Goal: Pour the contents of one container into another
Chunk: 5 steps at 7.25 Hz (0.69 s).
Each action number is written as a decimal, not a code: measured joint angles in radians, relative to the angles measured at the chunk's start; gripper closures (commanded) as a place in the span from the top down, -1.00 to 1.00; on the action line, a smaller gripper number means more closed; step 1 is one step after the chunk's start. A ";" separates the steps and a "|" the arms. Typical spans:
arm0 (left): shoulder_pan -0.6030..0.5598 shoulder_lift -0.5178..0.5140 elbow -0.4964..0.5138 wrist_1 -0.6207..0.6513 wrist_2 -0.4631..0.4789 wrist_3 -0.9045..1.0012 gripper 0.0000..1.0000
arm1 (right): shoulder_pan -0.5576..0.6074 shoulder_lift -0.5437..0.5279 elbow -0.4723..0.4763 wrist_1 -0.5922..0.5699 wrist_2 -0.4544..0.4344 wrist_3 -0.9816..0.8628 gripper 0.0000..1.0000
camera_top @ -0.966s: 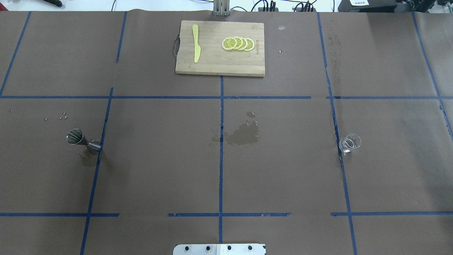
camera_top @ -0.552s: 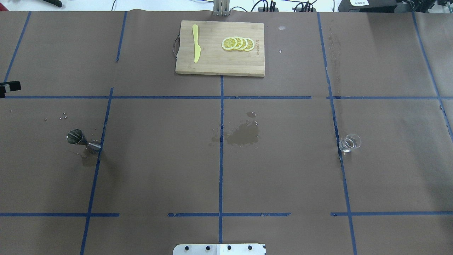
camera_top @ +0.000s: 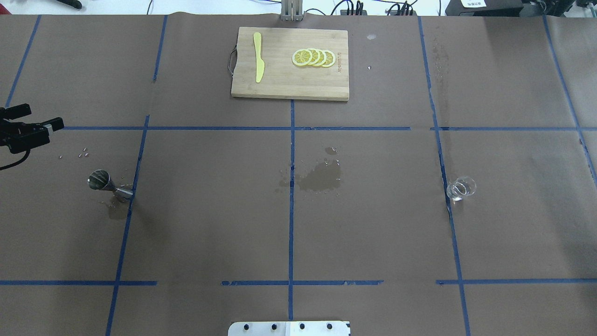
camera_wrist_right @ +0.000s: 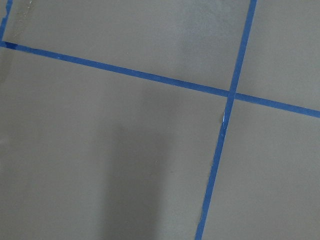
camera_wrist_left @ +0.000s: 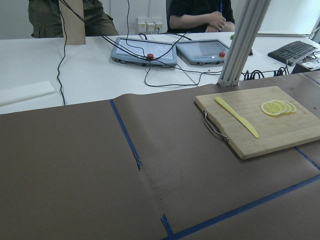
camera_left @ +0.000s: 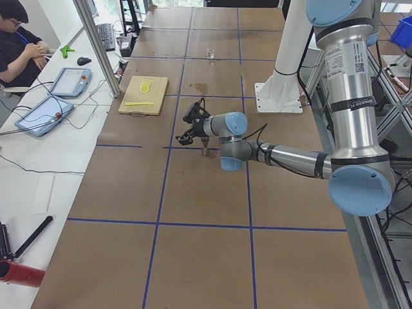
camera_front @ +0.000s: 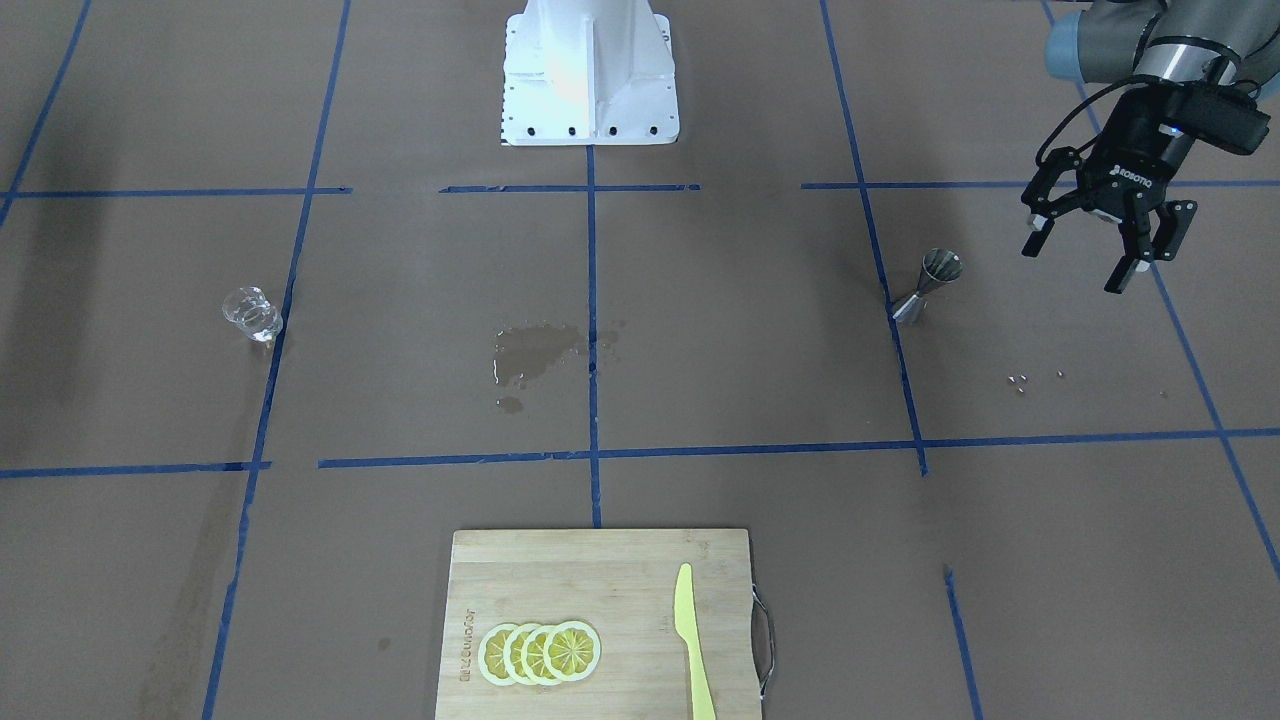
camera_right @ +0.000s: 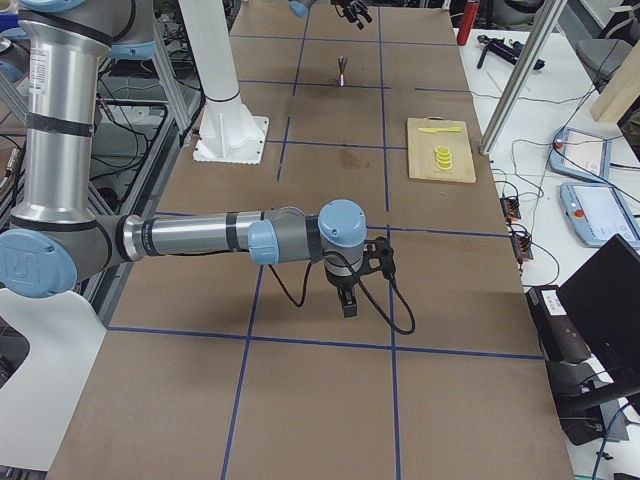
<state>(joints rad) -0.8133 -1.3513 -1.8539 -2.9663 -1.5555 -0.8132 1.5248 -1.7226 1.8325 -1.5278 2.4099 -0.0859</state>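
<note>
Tumbler and jigger both ungripped, well apart on the table

Front-facing view: small clear glass tumbler (camera_front: 250, 313) stands just beside a blue tape line (camera_front: 262, 400), far from the shiny steel hourglass jigger (camera_front: 928, 285); left gripper (camera_front: 1080, 262) hovers near the jigger, fingers spread, empty. Overhead view: tumbler on the robot's right. Right-side view: right gripper (camera_right: 347, 300), finger state impossible to tell. The tumbler looks light, rigid, slick, breakable; a mid-wall grasp seems safest.

Left of the jigger (camera_top: 100, 180), the left gripper (camera_top: 46, 115) is cut off by the overhead view's edge; the tumbler (camera_top: 461, 188) perhaps holds liquid, too small to tell.
</note>
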 measured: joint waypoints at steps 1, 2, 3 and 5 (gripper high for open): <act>0.083 0.012 0.000 -0.023 0.127 0.001 1.00 | 0.000 0.000 0.001 0.000 0.000 0.000 1.00; 0.175 0.018 0.000 -0.031 0.261 -0.001 1.00 | 0.000 0.000 0.001 0.001 0.000 0.000 1.00; 0.239 0.022 0.002 -0.034 0.353 -0.003 1.00 | 0.000 0.000 0.002 0.001 0.000 0.000 1.00; 0.353 0.024 0.013 -0.034 0.522 -0.005 1.00 | 0.000 0.001 0.002 0.001 -0.001 0.000 1.00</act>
<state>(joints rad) -0.4607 -1.3275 -1.8408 -3.0005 -1.0330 -0.8182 1.5248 -1.7214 1.8344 -1.5273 2.4086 -0.0859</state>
